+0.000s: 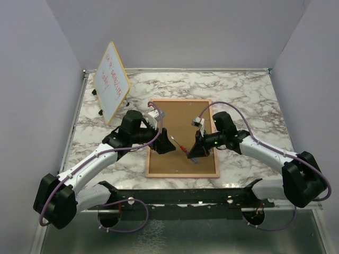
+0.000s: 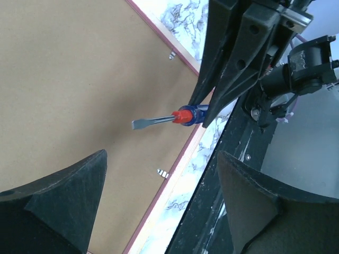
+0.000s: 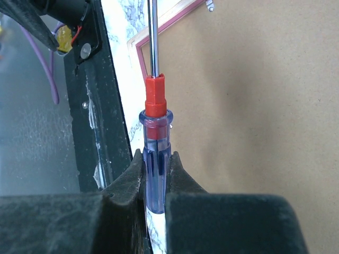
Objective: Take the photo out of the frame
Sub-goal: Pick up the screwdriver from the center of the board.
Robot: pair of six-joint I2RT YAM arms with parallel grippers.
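The frame (image 1: 183, 114) lies face down mid-table, brown fibreboard back up, with a thin pink border. The photo is hidden under the back. My right gripper (image 1: 197, 151) is shut on the blue handle of a screwdriver (image 1: 180, 145) with a red collar; its blade points left over the back. In the right wrist view the gripper (image 3: 157, 164) pinches the handle (image 3: 156, 137) above the board (image 3: 254, 106). My left gripper (image 1: 163, 144) is open and empty over the frame's left part. In its wrist view (image 2: 161, 174) I see the screwdriver (image 2: 175, 117), the board (image 2: 69, 79) and a metal clip (image 2: 163, 172).
A yellow-edged whiteboard (image 1: 111, 82) with red writing stands propped at the back left. The black mounting rail (image 1: 212, 197) runs along the table's near edge. A second clip (image 2: 172, 54) sits on the frame's near edge, and another (image 3: 210, 5) shows in the right wrist view.
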